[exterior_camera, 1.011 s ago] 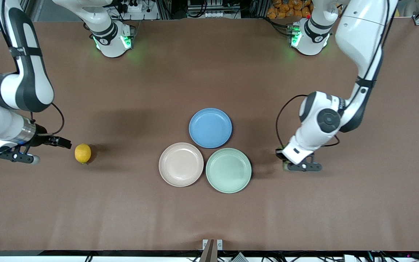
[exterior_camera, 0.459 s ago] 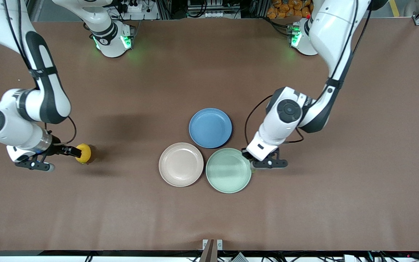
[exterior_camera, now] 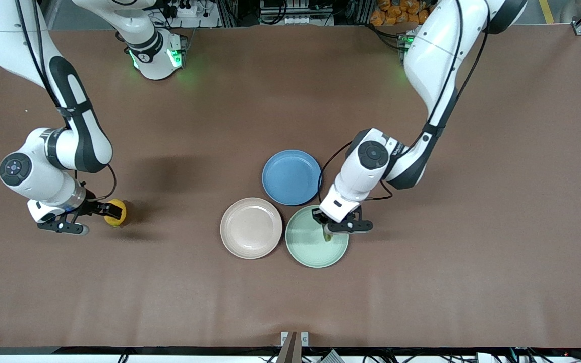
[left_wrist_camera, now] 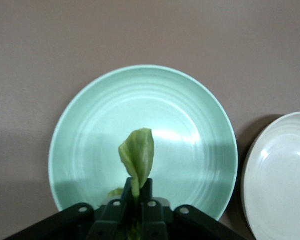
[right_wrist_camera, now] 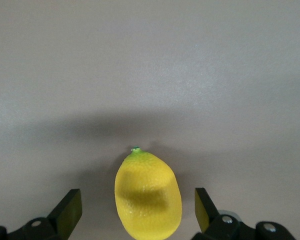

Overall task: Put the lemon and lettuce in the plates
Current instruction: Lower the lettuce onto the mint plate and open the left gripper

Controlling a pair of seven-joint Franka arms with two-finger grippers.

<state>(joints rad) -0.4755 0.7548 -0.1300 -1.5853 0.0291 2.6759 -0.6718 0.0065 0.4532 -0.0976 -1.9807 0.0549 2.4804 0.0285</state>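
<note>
The yellow lemon [exterior_camera: 117, 213] lies on the table toward the right arm's end. My right gripper [exterior_camera: 105, 214] is open above the lemon [right_wrist_camera: 148, 195], its fingers not yet down on either side of it. My left gripper [exterior_camera: 327, 232] is over the mint green plate [exterior_camera: 310, 249], near the rim on the left arm's side. It is shut on a pale green lettuce leaf [left_wrist_camera: 138, 157] that sticks out past the fingertips over that plate [left_wrist_camera: 190, 125]. The beige-pink plate [exterior_camera: 251, 228] beside it is empty.
A blue round plate [exterior_camera: 291, 177] sits farther from the front camera, touching both other plates. The beige-pink plate's rim [left_wrist_camera: 285, 175] also shows in the left wrist view. Bare brown tabletop lies around the lemon and the plates.
My left gripper has carried the lettuce from the table on the left arm's side to over the mint green plate. My right gripper has moved up to the lemon, and its fingers are still above it.
</note>
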